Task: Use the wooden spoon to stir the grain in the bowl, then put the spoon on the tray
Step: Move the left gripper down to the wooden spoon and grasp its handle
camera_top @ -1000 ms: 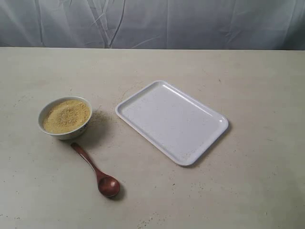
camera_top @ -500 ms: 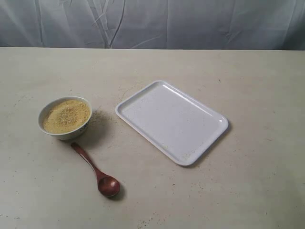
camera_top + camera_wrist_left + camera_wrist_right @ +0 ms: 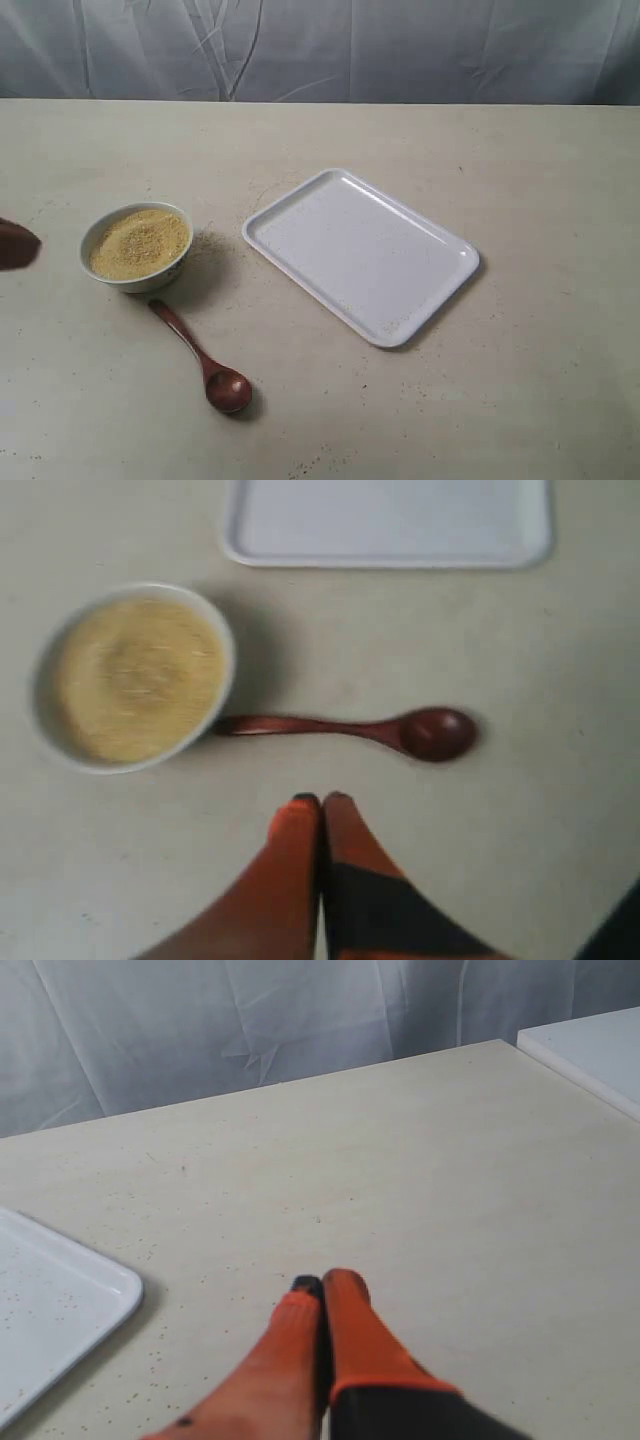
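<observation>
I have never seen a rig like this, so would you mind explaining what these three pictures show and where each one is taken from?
This is a robot with two arms, each ending in a two-fingered gripper. The wide picture comes from a camera off the arms. It shows a table with a small white bowl of yellow grain, a dark wooden spoon lying beside the bowl, and a white tray. The other two pictures come from cameras on the wrists. The left one looks down past the orange left gripper at the bowl, the spoon and the tray's edge. The right one shows the right gripper over bare table, with a corner of the tray in view. Both grippers are shut and hold nothing.
</observation>
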